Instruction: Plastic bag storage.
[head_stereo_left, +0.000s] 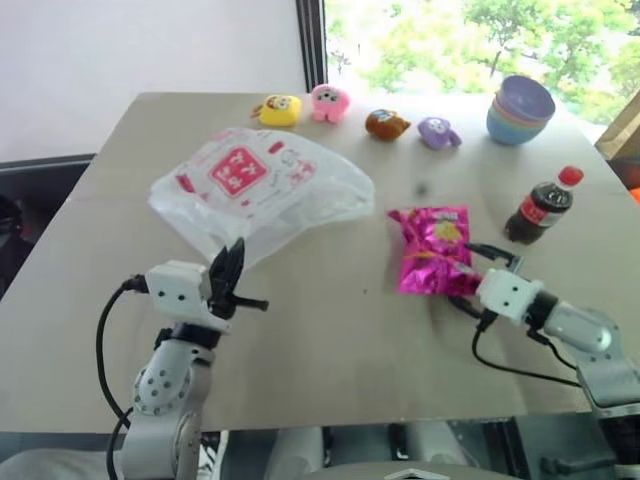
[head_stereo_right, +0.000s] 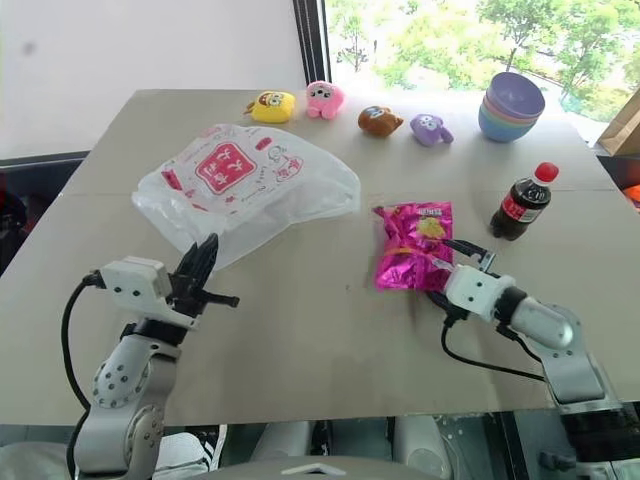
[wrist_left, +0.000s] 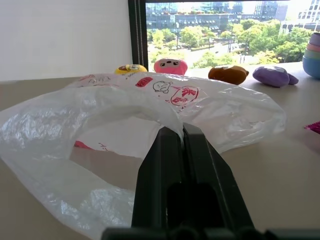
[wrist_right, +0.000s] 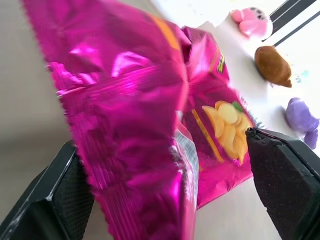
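Observation:
The plastic bag (head_stereo_left: 262, 190) is a large crinkly translucent white bag with red print, lying on the left half of the table (head_stereo_left: 330, 330). My left gripper (head_stereo_left: 232, 262) is at the bag's near edge, shut on the film. In the left wrist view the bag's rim (wrist_left: 125, 102) arches up to the closed fingertips (wrist_left: 167, 131). My right gripper (head_stereo_left: 470, 278) is open at the near end of a shiny magenta snack packet (head_stereo_left: 433, 248). The right wrist view has the packet (wrist_right: 150, 115) standing between the two black pads (wrist_right: 285, 185).
Several small plush toys (head_stereo_left: 330, 102) line the far edge of the table. A stack of pastel bowls (head_stereo_left: 520, 110) stands at the far right. A cola bottle (head_stereo_left: 540, 205) with a red cap lies to the right of the packet. Black cables trail from both wrists.

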